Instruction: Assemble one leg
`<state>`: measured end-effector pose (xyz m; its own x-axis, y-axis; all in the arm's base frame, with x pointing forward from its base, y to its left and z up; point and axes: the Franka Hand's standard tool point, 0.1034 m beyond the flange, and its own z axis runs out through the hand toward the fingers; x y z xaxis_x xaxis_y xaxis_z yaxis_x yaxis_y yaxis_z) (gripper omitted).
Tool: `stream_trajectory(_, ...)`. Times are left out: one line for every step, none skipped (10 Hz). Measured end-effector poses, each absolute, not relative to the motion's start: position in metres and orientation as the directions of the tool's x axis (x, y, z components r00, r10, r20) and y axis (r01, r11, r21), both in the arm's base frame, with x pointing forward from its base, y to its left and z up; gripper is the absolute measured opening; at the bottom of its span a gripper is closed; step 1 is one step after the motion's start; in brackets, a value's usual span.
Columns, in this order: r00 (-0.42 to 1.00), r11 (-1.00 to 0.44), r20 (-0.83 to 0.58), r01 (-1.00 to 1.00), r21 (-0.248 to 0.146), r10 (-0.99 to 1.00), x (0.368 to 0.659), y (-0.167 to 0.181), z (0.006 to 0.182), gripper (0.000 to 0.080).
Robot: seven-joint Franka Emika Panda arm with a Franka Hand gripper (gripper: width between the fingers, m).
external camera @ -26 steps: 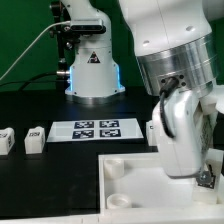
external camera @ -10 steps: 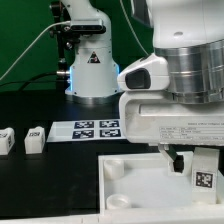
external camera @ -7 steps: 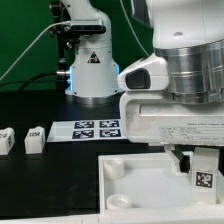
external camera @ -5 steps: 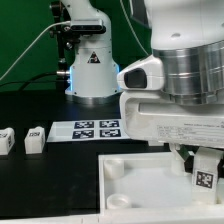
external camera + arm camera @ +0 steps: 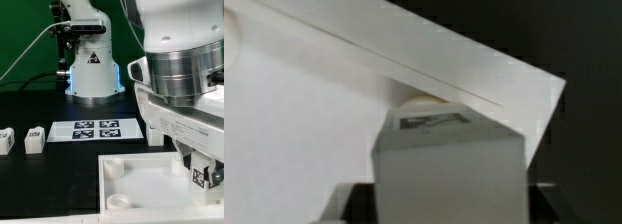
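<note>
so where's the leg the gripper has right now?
The leg sits in the gripper at the exterior view's lower right, over the white panel; two spare legs stand far left.

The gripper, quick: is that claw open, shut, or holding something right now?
Gripper: shut on the leg, a small white tagged block, held over the white panel.

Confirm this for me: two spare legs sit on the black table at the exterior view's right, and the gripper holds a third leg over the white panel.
One detail is wrong: the two spare legs sit at the exterior view's left, not its right. The rest stands: in that same view the gripper holds a tagged leg over the white panel.
</note>
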<state>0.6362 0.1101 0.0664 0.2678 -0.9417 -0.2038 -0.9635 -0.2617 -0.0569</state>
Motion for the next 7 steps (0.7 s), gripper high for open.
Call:
stream_trajectory(0.135, -0.129, -0.229, -0.991, -0.042, -0.964, 0.6347, 0.109, 0.0659, 0.0297)
stream_trajectory(0.077, -0.07, -0.245, -0.997, -0.037, -0.966, 0.6338, 0.1087, 0.0656, 0.0297)
stream_trajectory(-0.042, 0.046, -0.257, -0.999, -0.009, -0.966, 0.6332, 0.1094, 0.0657, 0.0297)
stream_trajectory(-0.134, 0.135, -0.256, -0.991, 0.014, -0.957, 0.6333, 0.1094, 0.0662, 0.0297)
stream_trajectory(-0.172, 0.172, -0.255, -0.985, 0.023, -0.951, 0.6334, 0.1093, 0.0664, 0.0297)
stream_trajectory(-0.257, 0.255, -0.254, -0.966, 0.041, -0.932, 0.6335, 0.1091, 0.0669, 0.0297)
stream_trajectory(-0.255, 0.253, -0.254, -0.966, 0.042, -0.933, 0.6331, 0.1092, 0.0665, 0.0297)
